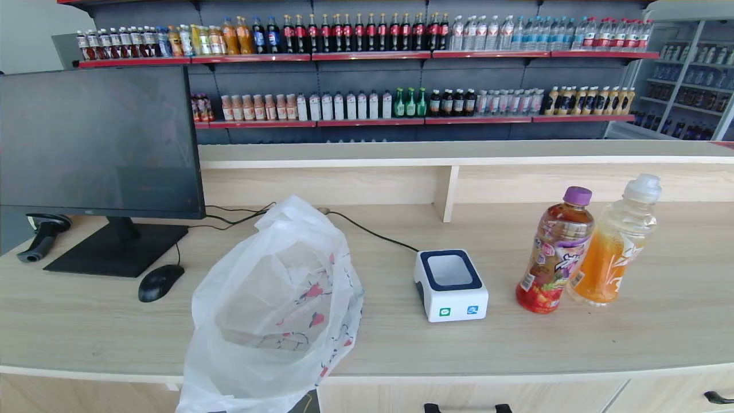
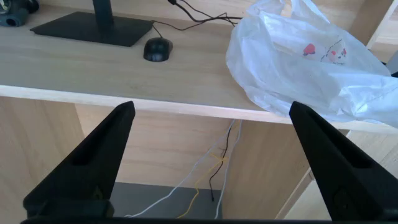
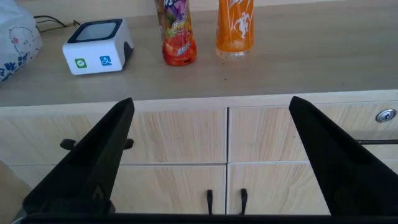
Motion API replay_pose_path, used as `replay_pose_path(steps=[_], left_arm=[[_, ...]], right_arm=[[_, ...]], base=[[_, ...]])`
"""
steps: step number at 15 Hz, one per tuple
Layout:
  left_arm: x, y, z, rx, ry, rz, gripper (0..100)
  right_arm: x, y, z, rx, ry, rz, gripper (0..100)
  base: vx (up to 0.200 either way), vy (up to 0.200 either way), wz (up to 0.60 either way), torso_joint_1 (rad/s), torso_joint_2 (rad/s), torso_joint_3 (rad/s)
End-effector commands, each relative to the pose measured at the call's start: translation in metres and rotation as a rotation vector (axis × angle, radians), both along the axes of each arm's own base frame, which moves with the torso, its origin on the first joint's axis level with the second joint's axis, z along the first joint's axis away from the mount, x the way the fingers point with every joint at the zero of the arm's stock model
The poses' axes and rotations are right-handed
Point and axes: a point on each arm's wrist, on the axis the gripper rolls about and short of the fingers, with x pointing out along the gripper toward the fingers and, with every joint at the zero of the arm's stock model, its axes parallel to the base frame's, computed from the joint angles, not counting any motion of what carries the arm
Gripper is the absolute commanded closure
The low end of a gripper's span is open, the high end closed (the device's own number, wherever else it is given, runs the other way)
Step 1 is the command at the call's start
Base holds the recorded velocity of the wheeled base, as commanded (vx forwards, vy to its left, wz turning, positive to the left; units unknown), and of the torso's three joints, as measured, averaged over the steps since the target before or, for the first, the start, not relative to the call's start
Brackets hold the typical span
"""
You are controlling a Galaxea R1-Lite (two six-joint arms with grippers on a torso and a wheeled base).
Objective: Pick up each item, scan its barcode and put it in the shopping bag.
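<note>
Count: 2 bottles, 1 barcode scanner, 1 shopping bag.

Red drink bottle (image 1: pixel 555 252) has a purple cap, orange drink bottle (image 1: pixel 616 241) a white cap. Both are upright and capped toward the worktop's (image 1: pixel 516 344) right end, side by side with a small gap. Red is nearly full; orange has liquid in the lower part only.

Barcode scanner (image 1: pixel 451 285) sits mid-worktop, window up, between the bag and the bottles.

Shopping bag (image 1: pixel 275 310) is left of centre at the front edge, slumped and hanging over it. Can't tell the contents through the film.

Left gripper (image 2: pixel 211 109) is spread wide and holds nothing, below the front edge under the bag. Right gripper (image 3: pixel 211 102) is also spread wide and holds nothing, low in front of the cabinet doors.

Left end: 1 monitor (image 1: pixel 100 140), 1 mouse (image 1: pixel 159 282), 1 handheld scanner (image 1: pixel 43 235).
</note>
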Motion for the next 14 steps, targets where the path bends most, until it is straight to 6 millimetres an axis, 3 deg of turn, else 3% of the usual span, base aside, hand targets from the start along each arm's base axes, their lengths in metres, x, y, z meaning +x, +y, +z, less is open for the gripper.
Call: replay_pose_path(steps=[1,14], left_arm=[[0.0,0.0,0.0001,0.0,-0.001,0.002,0],[0.0,0.0,0.0003,0.005,-0.003,-0.001,0]], right_arm=[[0.0,0.0,0.0,0.0,-0.001,0.0,0],[0.0,0.0,0.0,-0.004,-0.001,0.002,0]], base=[[0.0,0.0,0.0,0.0,0.0,0.0],[0.0,0.0,0.0,0.0,0.0,0.0]])
